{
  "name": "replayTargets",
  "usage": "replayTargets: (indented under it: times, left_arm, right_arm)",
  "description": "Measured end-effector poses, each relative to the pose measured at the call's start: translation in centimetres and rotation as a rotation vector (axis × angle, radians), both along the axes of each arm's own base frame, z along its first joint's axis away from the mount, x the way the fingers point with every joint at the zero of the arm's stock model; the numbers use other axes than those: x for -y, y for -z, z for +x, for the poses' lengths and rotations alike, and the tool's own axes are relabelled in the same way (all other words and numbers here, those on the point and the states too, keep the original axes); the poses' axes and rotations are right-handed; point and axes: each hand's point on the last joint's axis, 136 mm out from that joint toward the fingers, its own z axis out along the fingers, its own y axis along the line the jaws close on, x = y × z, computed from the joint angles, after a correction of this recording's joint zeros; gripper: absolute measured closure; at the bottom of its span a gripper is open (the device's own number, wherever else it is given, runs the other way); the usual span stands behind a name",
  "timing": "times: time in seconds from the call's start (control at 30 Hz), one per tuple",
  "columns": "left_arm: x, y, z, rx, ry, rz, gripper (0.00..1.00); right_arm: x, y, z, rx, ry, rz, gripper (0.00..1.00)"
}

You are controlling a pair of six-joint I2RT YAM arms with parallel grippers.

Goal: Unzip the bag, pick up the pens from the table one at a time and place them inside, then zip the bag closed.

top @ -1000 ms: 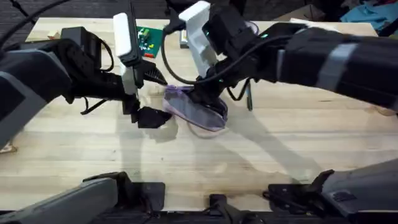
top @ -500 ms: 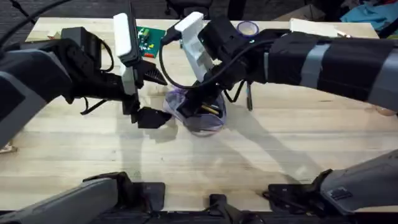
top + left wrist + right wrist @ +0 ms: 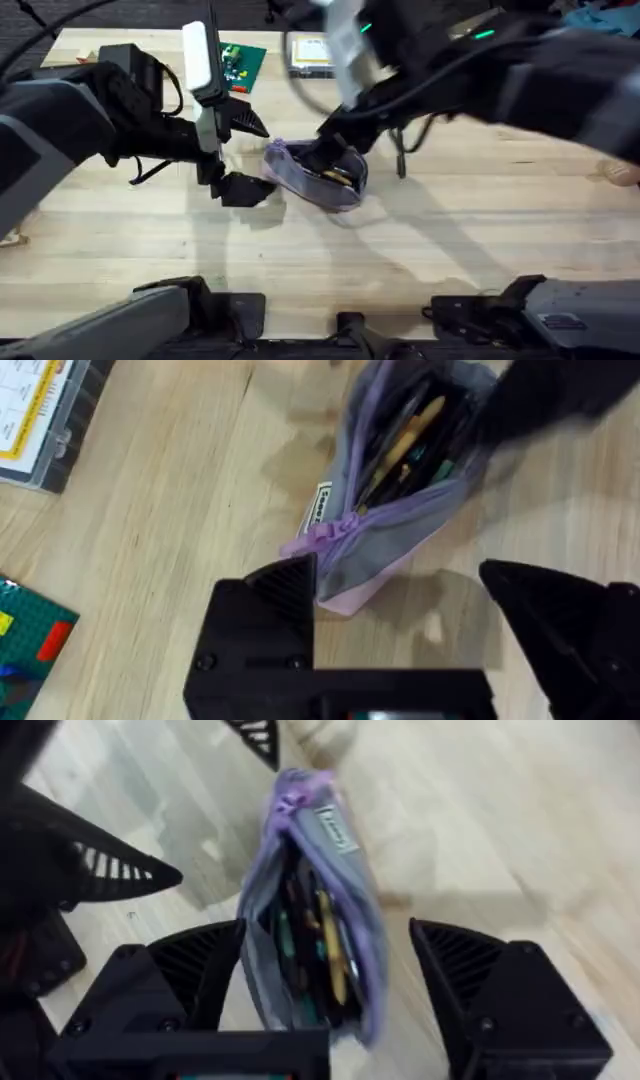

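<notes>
Several pens (image 3: 405,450) seen inside the unzipped bag (image 3: 318,176), right gripper (image 3: 335,1010) spread wide around it, left gripper (image 3: 400,595) held apart right at its zipper end.

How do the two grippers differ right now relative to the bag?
The right gripper straddles the bag, one finger on each side, over its open mouth. The left gripper sits at the bag's zipper-pull end, beside it rather than around it. In the overhead view the right arm reaches across from the far side, the left from its own side. Both are open.
</notes>
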Motion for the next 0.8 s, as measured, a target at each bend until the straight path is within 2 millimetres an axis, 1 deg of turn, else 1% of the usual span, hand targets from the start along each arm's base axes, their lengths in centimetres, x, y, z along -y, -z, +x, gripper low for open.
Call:
replayTargets:
  times: [0.07, 0.13, 0.2, 0.27, 0.4, 0.6, 0.67, 0.8]
  left_arm:
    - [0.0, 0.0, 0.0, 0.0, 0.0, 0.0, 0.008]
    - [0.0, 0.0, 0.0, 0.0, 0.0, 0.0, 0.008]
    - [0.0, 0.0, -0.1, -0.003, 0.0, -0.001, 0.008]
    - [0.0, 0.0, -0.1, -0.004, 0.0, -0.001, 0.008]
    - [0.0, 0.0, -0.1, -0.004, 0.0, -0.001, 0.008]
    - [0.0, 0.0, -0.1, -0.004, 0.0, -0.001, 0.009]
    - [0.0, 0.0, -0.1, -0.004, 0.0, -0.001, 0.008]
    - [0.0, 0.0, -0.1, -0.004, 0.0, -0.001, 0.008]
  right_arm:
    - [1.5, -1.9, 0.4, 0.016, 0.054, 0.027, 0.004]
    - [3.5, -3.6, 0.8, 0.025, 0.129, 0.054, 0.004]
    - [5.6, -4.6, 1.2, 0.018, 0.205, 0.068, 0.004]
    - [8.0, -5.1, 1.6, -0.002, 0.286, 0.068, 0.004]
    - [12.3, -4.8, 1.9, -0.057, 0.422, 0.047, 0.004]
    - [16.3, -3.7, 2.1, -0.113, 0.554, -0.004, 0.004]
    - [17.2, -3.6, 2.4, -0.102, 0.585, -0.024, 0.004]
    - [18.0, -3.4, 2.8, -0.087, 0.62, -0.054, 0.004]
